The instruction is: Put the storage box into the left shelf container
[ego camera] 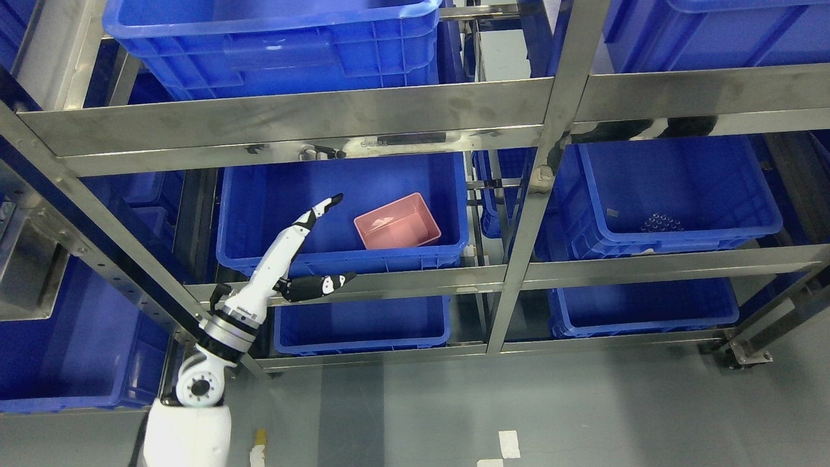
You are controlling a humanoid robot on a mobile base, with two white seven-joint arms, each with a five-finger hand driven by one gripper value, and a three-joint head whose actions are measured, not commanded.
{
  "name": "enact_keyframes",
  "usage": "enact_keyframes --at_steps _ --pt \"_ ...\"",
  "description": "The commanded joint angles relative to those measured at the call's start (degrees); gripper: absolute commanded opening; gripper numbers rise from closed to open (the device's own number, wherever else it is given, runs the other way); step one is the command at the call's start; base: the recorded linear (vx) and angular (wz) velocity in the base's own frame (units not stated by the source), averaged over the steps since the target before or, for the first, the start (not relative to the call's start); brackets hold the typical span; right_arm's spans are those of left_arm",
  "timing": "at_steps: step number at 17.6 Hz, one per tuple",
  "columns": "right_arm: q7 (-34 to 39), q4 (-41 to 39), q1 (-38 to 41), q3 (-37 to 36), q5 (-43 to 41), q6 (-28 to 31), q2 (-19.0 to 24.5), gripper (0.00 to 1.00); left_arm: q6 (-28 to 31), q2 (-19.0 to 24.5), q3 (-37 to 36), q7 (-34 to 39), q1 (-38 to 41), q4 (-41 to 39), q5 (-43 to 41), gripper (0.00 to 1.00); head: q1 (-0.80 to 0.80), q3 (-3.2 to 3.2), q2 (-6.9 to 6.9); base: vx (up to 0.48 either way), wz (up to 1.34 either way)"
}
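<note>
The pink box (397, 221) lies in the left bin (272, 194); the left hand (305, 250) is spread, apparently empty; best withdrawn straight, clear of the rail (402, 280).

Left robot hand (293, 256) raised, fingers (324, 206) extended, empty.

Steel shelf rack (292, 117) carries blue bins (272, 214) on every level.

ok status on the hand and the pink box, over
Left hand open, holding nothing, at the bin's front rim. Pink storage box sits inside the left blue shelf container, apart from the hand. Nothing in the way.
</note>
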Motion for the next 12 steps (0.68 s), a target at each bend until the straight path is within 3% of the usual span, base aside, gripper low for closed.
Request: enact_keyframes --at_steps 1,4,7,10,12 --pt "-0.01 -1.0 0.44 0.0 -0.18 -0.04 -1.0 1.0 7.72 0.99 -15.84 19.71 10.99 -16.81 9.37 0.97 0.0 0.0 0.0 0.0 0.0" --pt "-0.01 -1.0 0.44 0.0 -0.18 -0.04 -1.0 1.0 17.58 0.99 -16.28 20.01 16.44 -24.8 19.48 0.97 0.0 0.0 0.0 0.0 0.0" --pt "-0.01 -1.0 0.44 0.0 -0.18 -0.04 -1.0 1.0 18.3 0.99 -13.92 20.01 16.9 -24.39 20.64 0.97 0.0 0.0 0.0 0.0 0.0" --pt "-0.01 -1.0 0.44 0.0 -0.18 -0.04 -1.0 1.0 24.96 0.99 -12.25 20.01 14.01 -24.39 25.29 0.97 0.0 0.0 0.0 0.0 0.0" --pt "-0.01 -1.0 0.44 0.0 -0.17 -0.04 -1.0 1.0 26.21 0.99 -11.02 19.92 12.6 -24.39 26.18 0.97 0.0 0.0 0.0 0.0 0.0"
